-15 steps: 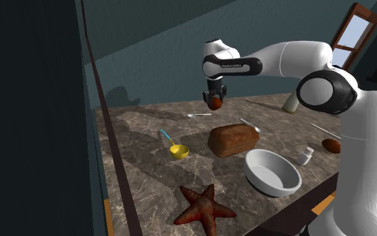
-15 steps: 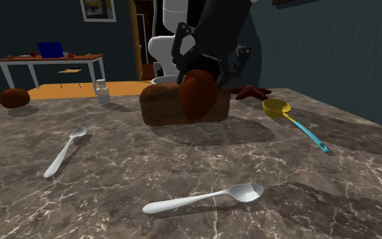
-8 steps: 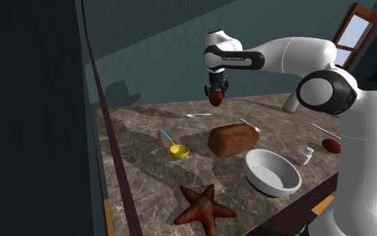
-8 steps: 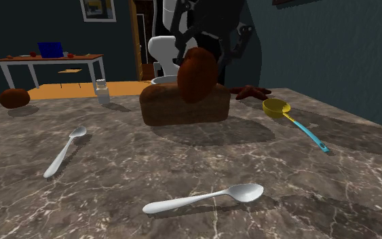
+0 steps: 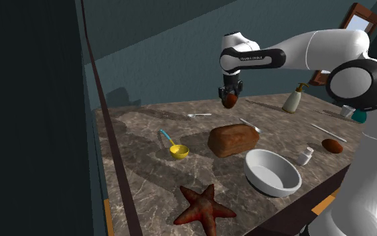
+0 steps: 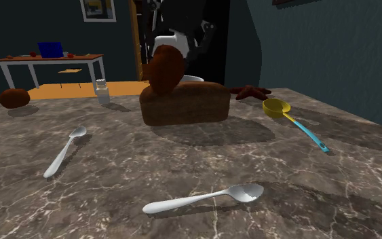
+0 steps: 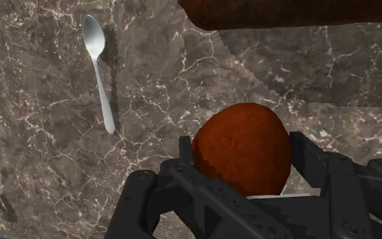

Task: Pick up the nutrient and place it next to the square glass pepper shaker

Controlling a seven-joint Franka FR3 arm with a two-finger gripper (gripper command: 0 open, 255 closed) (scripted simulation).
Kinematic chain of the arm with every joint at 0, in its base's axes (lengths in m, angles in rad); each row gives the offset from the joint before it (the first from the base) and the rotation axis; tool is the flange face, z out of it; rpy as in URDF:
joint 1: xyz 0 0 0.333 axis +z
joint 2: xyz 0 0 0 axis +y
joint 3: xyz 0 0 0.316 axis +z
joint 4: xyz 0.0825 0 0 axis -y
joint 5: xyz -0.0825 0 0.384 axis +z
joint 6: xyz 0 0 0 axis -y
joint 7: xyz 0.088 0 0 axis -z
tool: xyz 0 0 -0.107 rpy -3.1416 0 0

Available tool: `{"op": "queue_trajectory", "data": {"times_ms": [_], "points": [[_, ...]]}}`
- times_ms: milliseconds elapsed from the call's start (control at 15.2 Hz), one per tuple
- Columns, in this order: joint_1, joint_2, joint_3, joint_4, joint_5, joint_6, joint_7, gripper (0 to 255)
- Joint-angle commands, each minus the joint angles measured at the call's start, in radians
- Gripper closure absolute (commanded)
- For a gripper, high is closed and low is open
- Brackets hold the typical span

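The pick-up half looks done. The gripper (image 5: 230,92) is clenched on the nutrient (image 5: 230,102), a brown egg-shaped lump, and holds it in the air above the marble table (image 5: 146,171). In the wrist view the black fingers (image 7: 311,163) press on both sides of the lump, and a spoon (image 7: 93,37) lies on the table below.

The placing is what is left. In the shoulder view the pepper shaker (image 5: 305,156), a small pale jar with a cap, stands near the table's edge at about 4 o'clock from the gripper, well apart from it. A loaf of bread (image 5: 233,139) lies at the gripper's 6 o'clock. A white bowl (image 5: 272,171) sits just beside the shaker at its 8 o'clock, and a second brown lump (image 5: 332,145) lies near it at 2 o'clock. The carry across, the lowering and the release are judged not yet done.
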Motion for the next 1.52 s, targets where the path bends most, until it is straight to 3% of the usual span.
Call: {"op": "queue_trajectory", "data": {"times_ms": [0, 726, 1452], "points": [[-0.024, -0.07, -0.013, -0.098, -0.002, 0.038, -0.026, 255], [-0.136, -0.338, -0.108, -0.45, -0.031, 0.183, -0.187, 255], [-0.25, -0.513, -0.247, -0.649, -0.089, 0.283, -0.39, 255]]}}
